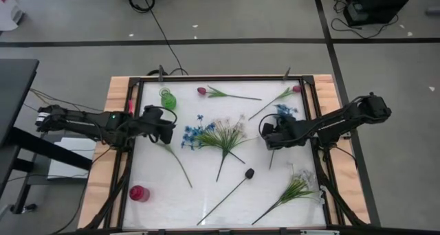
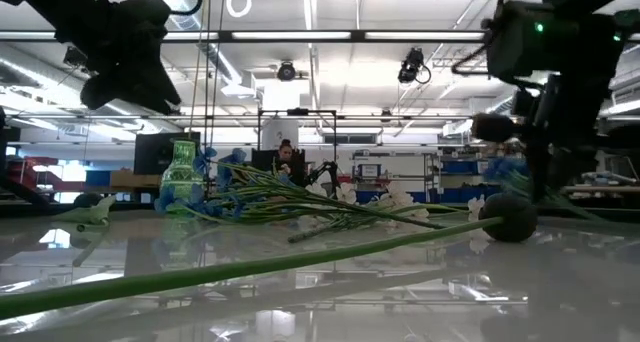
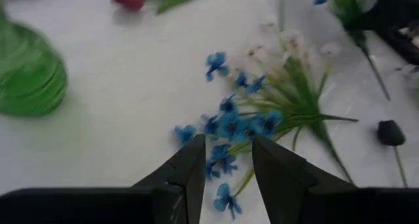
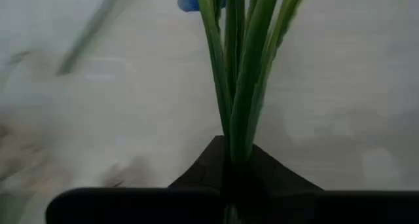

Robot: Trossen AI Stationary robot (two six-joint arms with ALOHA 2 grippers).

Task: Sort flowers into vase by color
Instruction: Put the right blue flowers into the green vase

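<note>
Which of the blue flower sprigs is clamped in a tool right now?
The blue sprig near the table's right edge: the right tool has shut on its green stems. The other blue cluster lies loose mid-table, ahead of the open left tool.

green vase [image 1: 168, 99], red vase [image 1: 139, 193], blue flowers [image 1: 197, 133]

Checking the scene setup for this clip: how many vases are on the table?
2. A green vase stands near the far edge on the left side, beside the left arm; a red vase stands near the front-left corner. None other shows, though the arms could hide something.
</note>
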